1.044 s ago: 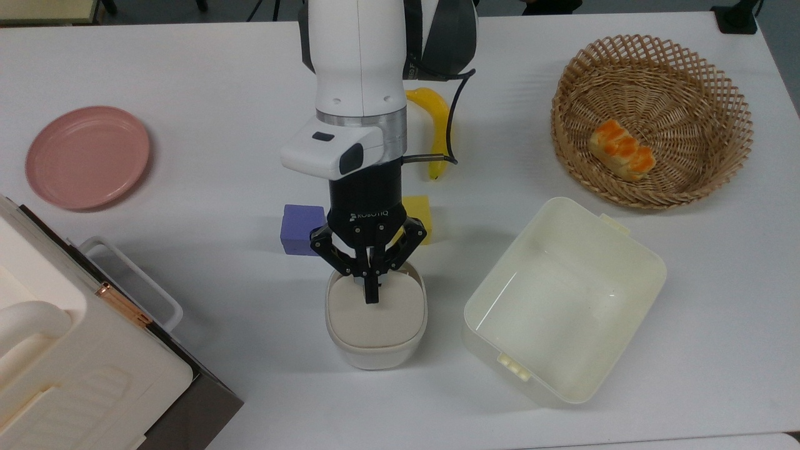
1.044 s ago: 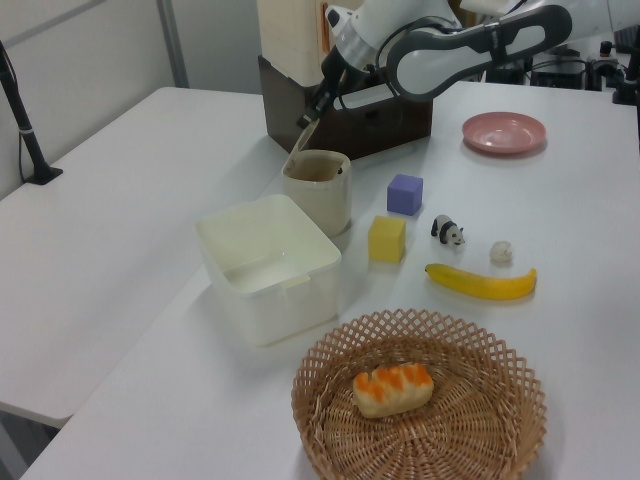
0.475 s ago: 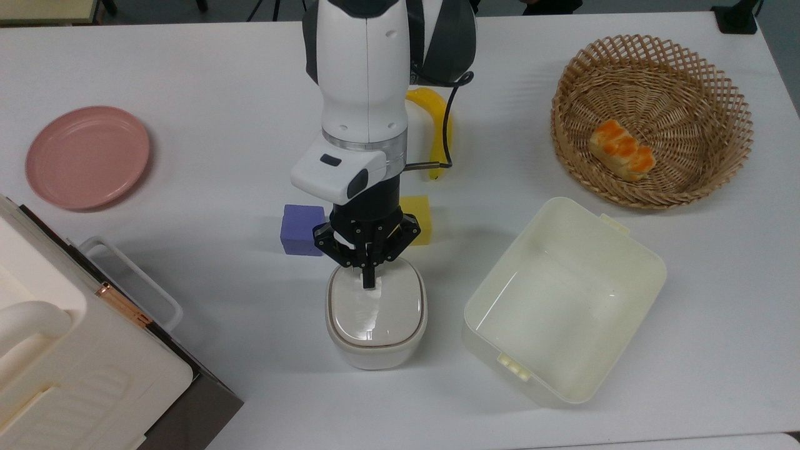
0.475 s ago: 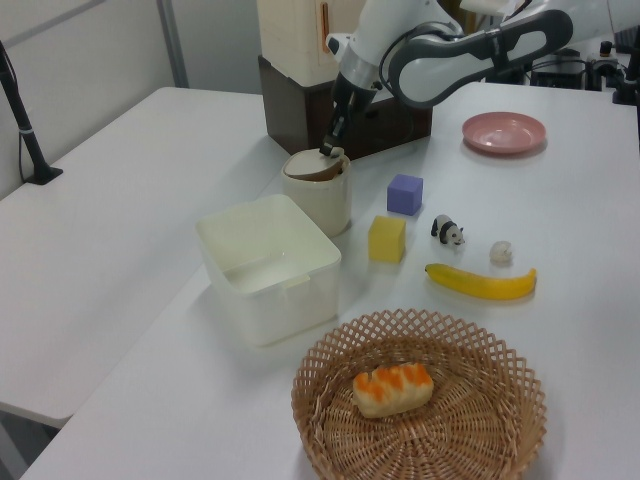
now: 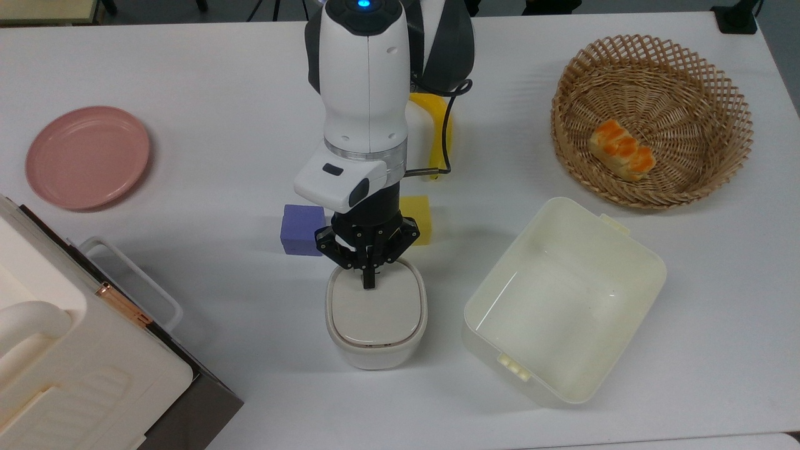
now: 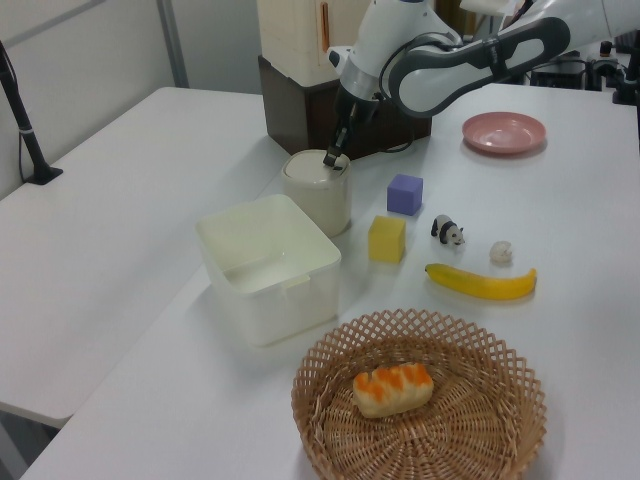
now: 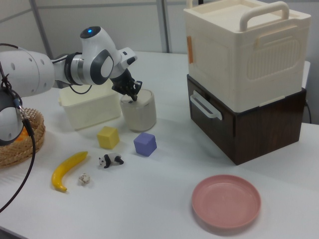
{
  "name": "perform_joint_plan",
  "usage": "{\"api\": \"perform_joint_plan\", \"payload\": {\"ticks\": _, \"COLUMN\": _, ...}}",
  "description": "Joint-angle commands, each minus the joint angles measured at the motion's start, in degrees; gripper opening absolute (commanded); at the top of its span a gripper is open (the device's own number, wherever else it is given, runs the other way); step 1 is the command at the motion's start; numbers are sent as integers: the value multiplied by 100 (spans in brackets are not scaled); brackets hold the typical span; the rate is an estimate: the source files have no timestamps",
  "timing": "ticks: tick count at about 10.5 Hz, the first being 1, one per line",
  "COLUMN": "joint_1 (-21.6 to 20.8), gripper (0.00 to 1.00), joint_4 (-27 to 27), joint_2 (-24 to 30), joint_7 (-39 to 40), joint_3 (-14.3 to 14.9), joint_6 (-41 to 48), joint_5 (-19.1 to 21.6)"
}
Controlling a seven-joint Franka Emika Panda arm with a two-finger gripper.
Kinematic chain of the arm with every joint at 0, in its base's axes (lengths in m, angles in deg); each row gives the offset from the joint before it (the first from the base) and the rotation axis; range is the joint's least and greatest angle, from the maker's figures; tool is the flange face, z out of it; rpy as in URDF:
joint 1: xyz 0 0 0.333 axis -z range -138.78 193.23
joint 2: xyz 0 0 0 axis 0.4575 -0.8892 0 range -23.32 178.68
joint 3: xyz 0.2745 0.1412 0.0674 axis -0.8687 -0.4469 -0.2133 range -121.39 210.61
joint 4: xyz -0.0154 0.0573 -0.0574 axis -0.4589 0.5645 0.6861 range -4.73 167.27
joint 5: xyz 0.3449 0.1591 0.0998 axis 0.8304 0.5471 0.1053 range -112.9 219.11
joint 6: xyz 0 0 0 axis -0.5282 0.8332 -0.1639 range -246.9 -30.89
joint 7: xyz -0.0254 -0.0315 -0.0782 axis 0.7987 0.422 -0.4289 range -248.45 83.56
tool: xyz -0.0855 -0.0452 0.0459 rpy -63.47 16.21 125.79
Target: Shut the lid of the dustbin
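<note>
White arm (image 5: 365, 75), grey joint covers, blue light, black cable, black end effector (image 5: 368, 275).

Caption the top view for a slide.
Shut gripper pressing the lid flat onto the dustbin.

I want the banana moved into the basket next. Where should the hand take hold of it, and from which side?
Likely best at the banana's thick middle, coming straight down with the fingers across its narrow width. It lies flat on the table, curved, with open space on both long sides; the toy panda and a small pale object sit nearby but apart from it.
</note>
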Motion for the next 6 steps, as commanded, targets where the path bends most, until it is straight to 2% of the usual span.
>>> {"api": "perform_joint_plan", "payload": {"ticks": 1, "joint_1": -35, "gripper": 0, "joint_4": 156, "joint_2": 164, "joint_7": 6, "joint_3": 41, "joint_6": 102, "joint_5": -12}}
{"api": "perform_joint_plan", "payload": {"ticks": 3, "joint_1": -17, "gripper": 0, "joint_4": 182, "joint_2": 585, "joint_7": -20, "joint_3": 32, "joint_6": 529, "joint_5": 15}}
{"api": "perform_joint_plan", "payload": {"ticks": 6, "joint_1": 114, "gripper": 0, "joint_4": 200, "joint_2": 1332, "joint_7": -46, "joint_3": 50, "joint_6": 1977, "joint_5": 155}}
